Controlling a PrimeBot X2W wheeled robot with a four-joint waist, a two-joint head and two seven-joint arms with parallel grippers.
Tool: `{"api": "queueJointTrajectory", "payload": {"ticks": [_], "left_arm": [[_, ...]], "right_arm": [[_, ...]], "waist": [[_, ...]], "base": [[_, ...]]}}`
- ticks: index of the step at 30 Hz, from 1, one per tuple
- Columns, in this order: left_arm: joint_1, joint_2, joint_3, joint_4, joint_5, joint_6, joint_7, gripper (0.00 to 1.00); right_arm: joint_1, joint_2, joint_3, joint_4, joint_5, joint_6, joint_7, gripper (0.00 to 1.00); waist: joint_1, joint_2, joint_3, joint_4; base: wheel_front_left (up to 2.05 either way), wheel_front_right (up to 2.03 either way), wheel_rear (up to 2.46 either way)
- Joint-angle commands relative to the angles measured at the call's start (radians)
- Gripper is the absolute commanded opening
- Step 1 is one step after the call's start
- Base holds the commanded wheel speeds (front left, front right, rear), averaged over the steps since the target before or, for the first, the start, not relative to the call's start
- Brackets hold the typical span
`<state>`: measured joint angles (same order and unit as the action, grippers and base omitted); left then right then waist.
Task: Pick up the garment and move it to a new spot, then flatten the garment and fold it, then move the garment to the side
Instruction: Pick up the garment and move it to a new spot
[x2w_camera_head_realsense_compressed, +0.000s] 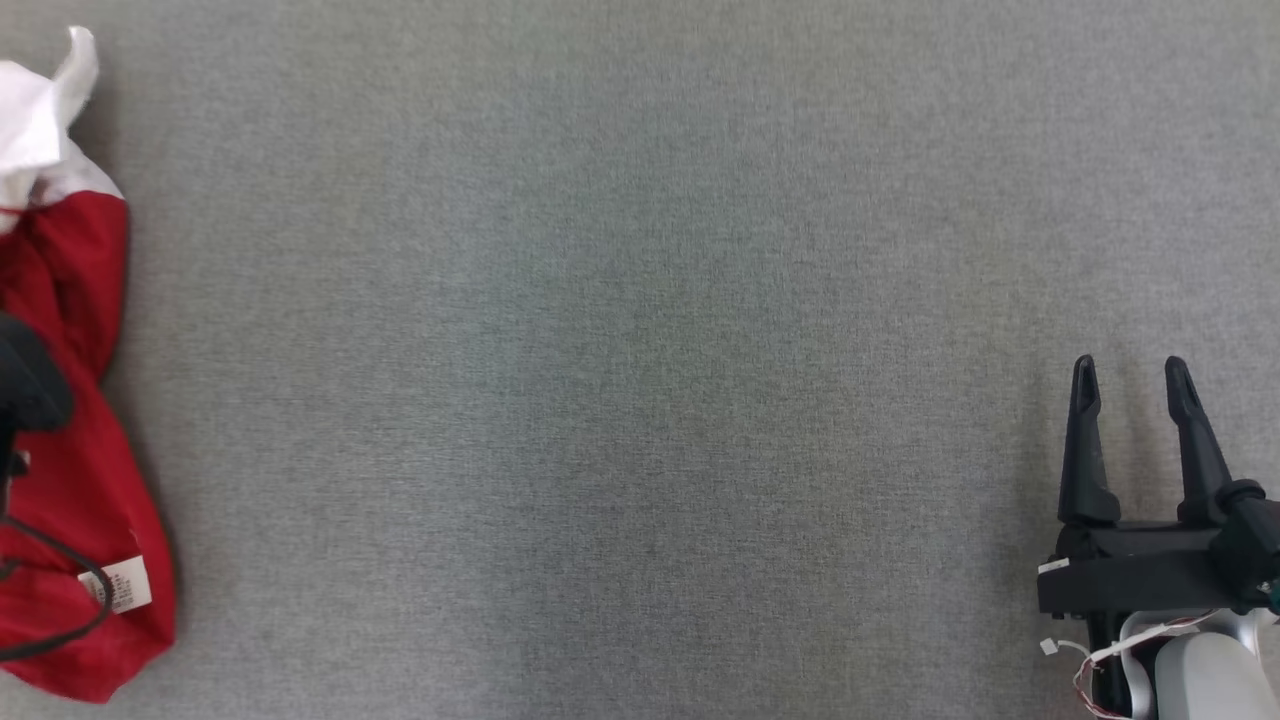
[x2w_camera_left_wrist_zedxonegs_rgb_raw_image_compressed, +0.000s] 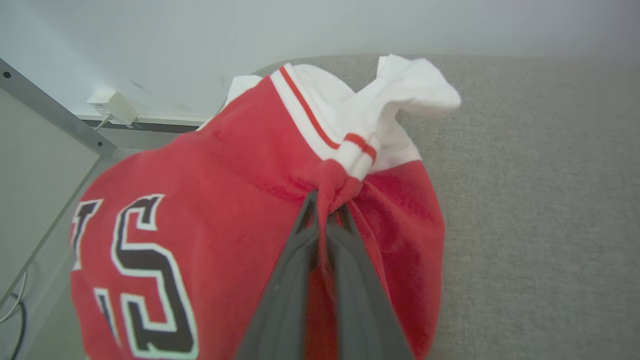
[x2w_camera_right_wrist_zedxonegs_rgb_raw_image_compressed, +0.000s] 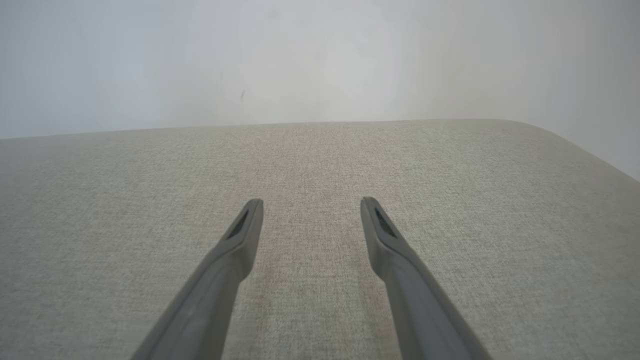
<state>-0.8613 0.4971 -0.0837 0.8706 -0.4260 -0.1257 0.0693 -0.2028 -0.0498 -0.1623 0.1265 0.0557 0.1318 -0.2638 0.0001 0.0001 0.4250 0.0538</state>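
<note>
My right gripper (x2w_camera_head_realsense_compressed: 1130, 372) has two long matte black fingers (x2w_camera_head_realsense_compressed: 1085, 440) tapering to rounded tips, set in a blocky black base. My forearm (x2w_camera_head_realsense_compressed: 1200, 670) is pale silver-grey, with thin red and white wires (x2w_camera_head_realsense_compressed: 1100, 680). A thin black cable (x2w_camera_head_realsense_compressed: 98, 582) loops from my left gripper (x2w_camera_left_wrist_zedxonegs_rgb_raw_image_compressed: 327, 206).

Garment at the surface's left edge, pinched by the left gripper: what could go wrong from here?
1. The left gripper is shut on just a small bunched fold of the garment below its white trim; the fabric could slip out during the move.
2. The garment lies crumpled at the left edge of the grey surface, so a slip might drop it off.
3. A dark cable loops over the garment near its label and could snag.
</note>
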Motion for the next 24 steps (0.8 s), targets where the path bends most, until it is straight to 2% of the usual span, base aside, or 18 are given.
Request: {"api": "queueJointTrajectory", "payload": {"ticks": [1,7,9,14,17,24], "left_arm": [[-0.01,0.008,-0.001,-0.005,0.01,0.004,-0.014,0.0],[-0.062,0.032,-0.01,-0.058,0.038,0.009,-0.127,0.0],[-0.1,0.04,-0.019,-0.117,0.051,0.016,-0.166,0.0],[-0.187,0.031,-0.058,-0.247,0.073,0.008,-0.18,0.0],[-0.246,0.004,-0.095,-0.339,0.082,0.004,-0.157,0.0],[-0.379,-0.117,-0.204,-0.508,0.065,0.001,-0.061,0.0]], "right_arm": [[0.01,-0.001,0.0,0.0,0.004,-0.002,-0.001,1.0],[0.025,-0.001,0.019,0.021,0.027,-0.002,-0.001,1.0],[0.038,-0.001,0.025,0.035,0.04,-0.002,-0.001,1.0],[0.049,-0.001,0.035,0.049,0.066,-0.002,-0.001,1.0],[0.064,-0.001,0.039,0.058,0.083,-0.002,-0.001,1.0],[0.07,-0.001,0.049,0.068,0.119,-0.002,-0.001,1.0]], "waist": [[-0.0001,-0.0001,-0.016,0.007],[-0.0001,-0.0001,-0.085,0.02],[-0.0001,-0.0001,-0.124,0.02],[-0.0001,-0.0001,-0.179,-0.003],[-0.0001,-0.0001,-0.205,-0.029],[-0.0001,-0.0001,-0.231,-0.139]], "base": [[0.0,0.0,0.0],[0.0,0.0,0.0],[0.0,0.0,0.0],[0.0,0.0,0.0],[0.0,0.0,0.0],[0.0,0.0,0.0]]}}
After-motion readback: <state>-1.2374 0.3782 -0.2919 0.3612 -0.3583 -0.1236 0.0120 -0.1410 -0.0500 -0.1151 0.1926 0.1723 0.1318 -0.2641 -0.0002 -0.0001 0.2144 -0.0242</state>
